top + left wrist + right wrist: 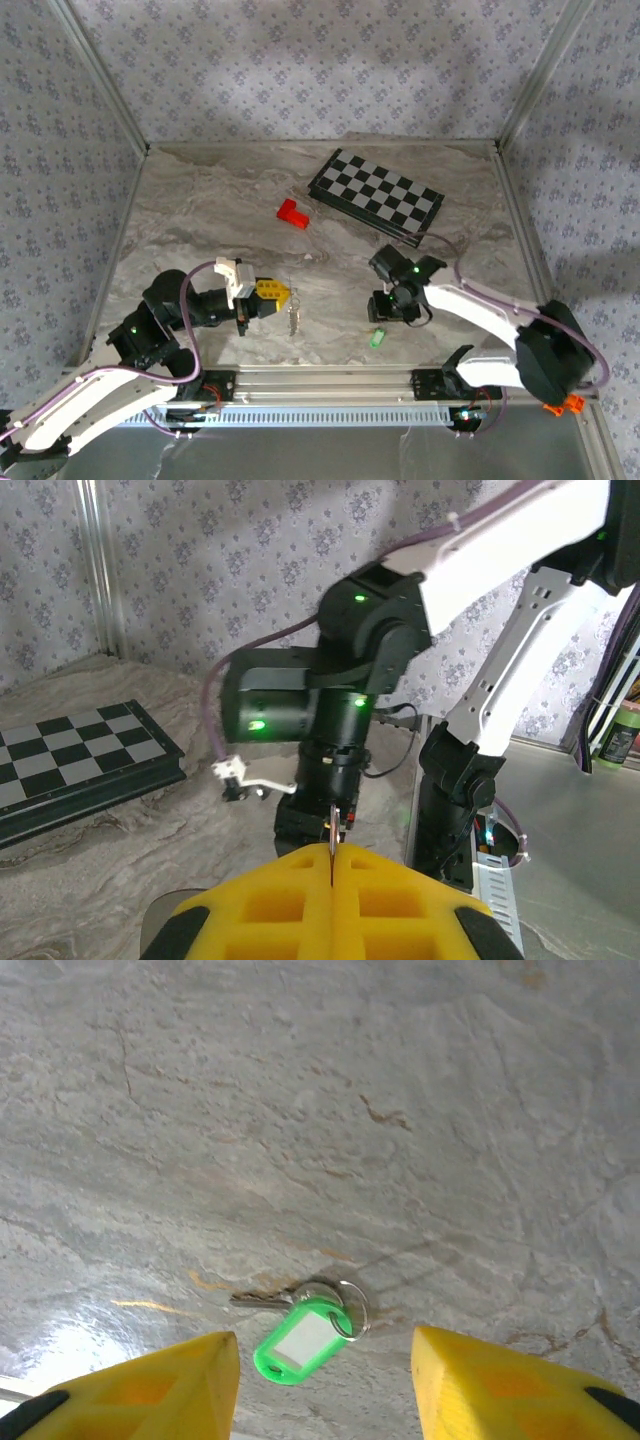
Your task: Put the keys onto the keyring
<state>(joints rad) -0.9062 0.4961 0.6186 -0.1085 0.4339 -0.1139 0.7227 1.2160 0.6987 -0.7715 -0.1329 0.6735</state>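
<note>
The keys are a bright green tag with a small split ring and a silver key, lying flat on the marble table. My right gripper hangs open just above them, one yellow finger on each side and not touching. From above, the green tag lies near the front edge, just below the right gripper. My left gripper is shut on the keyring, a thin silvery piece dangling from its fingertips. In the left wrist view the keyring's metal shows edge-on, pinched in the left gripper.
A black-and-grey chessboard lies at the back right, with a red block to its left. The aluminium rail runs along the table's front edge. The right arm stands close in front of the left gripper.
</note>
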